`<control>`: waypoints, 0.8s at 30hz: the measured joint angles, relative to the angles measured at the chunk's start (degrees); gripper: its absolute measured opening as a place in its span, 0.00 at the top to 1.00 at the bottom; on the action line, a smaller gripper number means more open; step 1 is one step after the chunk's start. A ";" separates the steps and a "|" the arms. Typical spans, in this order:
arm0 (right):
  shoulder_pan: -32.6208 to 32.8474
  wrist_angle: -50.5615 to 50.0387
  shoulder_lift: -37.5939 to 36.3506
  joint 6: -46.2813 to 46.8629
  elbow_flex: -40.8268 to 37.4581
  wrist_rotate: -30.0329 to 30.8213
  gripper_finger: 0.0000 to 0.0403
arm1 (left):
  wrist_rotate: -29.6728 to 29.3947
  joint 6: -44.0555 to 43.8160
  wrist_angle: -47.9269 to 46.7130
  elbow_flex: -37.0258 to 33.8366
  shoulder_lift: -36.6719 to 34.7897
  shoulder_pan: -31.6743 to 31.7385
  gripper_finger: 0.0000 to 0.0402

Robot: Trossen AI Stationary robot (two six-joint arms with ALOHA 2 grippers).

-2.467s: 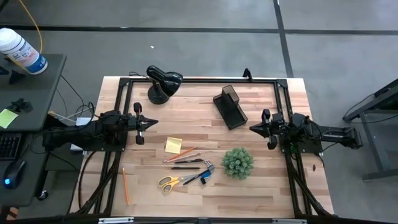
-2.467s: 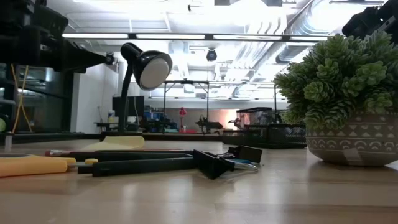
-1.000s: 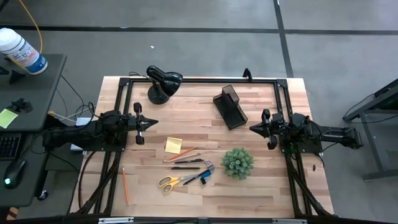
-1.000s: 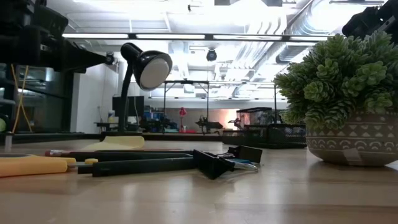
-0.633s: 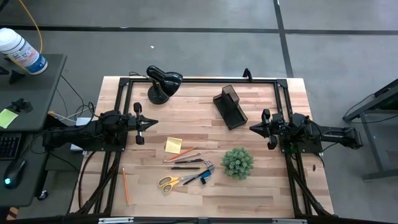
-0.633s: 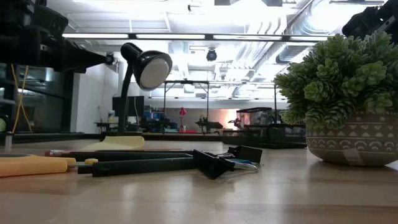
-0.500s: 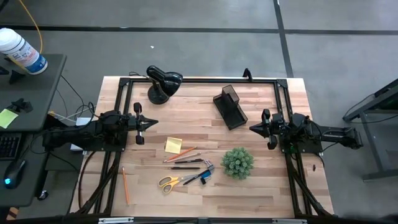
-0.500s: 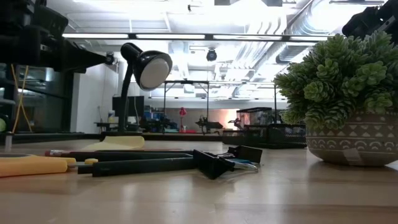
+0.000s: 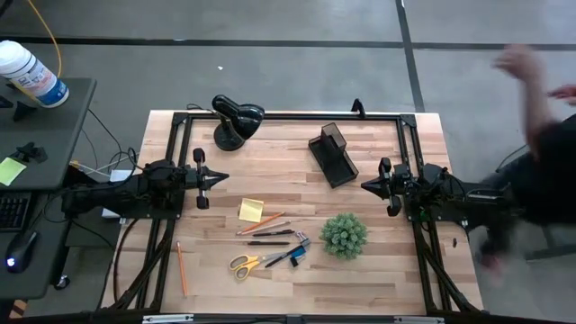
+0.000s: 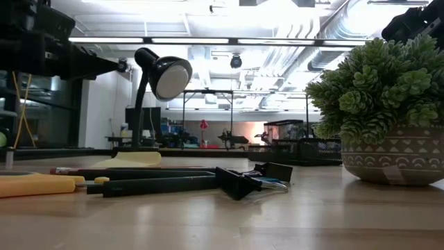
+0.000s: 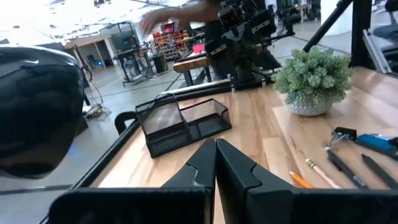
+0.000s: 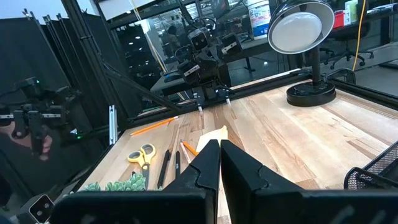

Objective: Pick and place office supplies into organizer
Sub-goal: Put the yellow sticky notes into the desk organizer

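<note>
The office supplies lie on the wooden table's near middle: a yellow sticky-note pad (image 9: 251, 210), yellow-handled scissors (image 9: 244, 265), pencils (image 9: 263, 223), black pens (image 9: 270, 242), a blue-black item (image 9: 297, 253) and a lone pencil (image 9: 181, 268). The black organizer (image 9: 332, 154) stands at the far middle. My left gripper (image 9: 225, 178) hovers shut at the table's left side, pointing level toward the right. My right gripper (image 9: 363, 185) hovers shut at the right side, pointing level toward the left. Neither touches anything.
A black desk lamp (image 9: 234, 121) stands at the far left. A round green plant (image 9: 343, 235) in a patterned pot sits right of the supplies. A person (image 9: 540, 135) moves beyond the table's right edge. Bare wood lies between the grippers.
Both arms have kept still. A person has come into the high view beyond the table's right edge, blurred with motion.
</note>
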 joint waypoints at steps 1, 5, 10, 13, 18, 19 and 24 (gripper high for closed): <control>0.01 -0.01 0.00 0.00 -0.01 -0.01 0.97 | 0.01 -1.38 0.00 0.01 0.00 0.00 1.00; 0.01 -0.01 0.00 0.01 0.00 0.74 0.97 | 0.39 -5.41 0.00 0.00 0.00 -0.02 1.00; -0.01 -0.03 0.00 -3.82 0.01 7.06 0.97 | -0.07 -5.51 0.00 0.01 0.00 0.00 1.00; -0.01 1.77 0.00 -4.66 0.01 9.79 0.97 | -0.28 -5.52 0.00 0.00 0.00 0.00 1.00; -0.01 2.04 0.06 -3.89 1.16 14.34 0.97 | -0.67 -7.03 0.04 0.00 0.00 0.00 1.00; -0.01 2.16 0.08 -4.16 2.04 14.88 0.97 | -1.15 -8.06 0.06 0.01 0.01 0.00 1.00; 0.01 2.02 5.05 -7.71 9.63 16.92 0.97 | -1.23 -12.69 1.12 0.02 0.02 0.00 1.00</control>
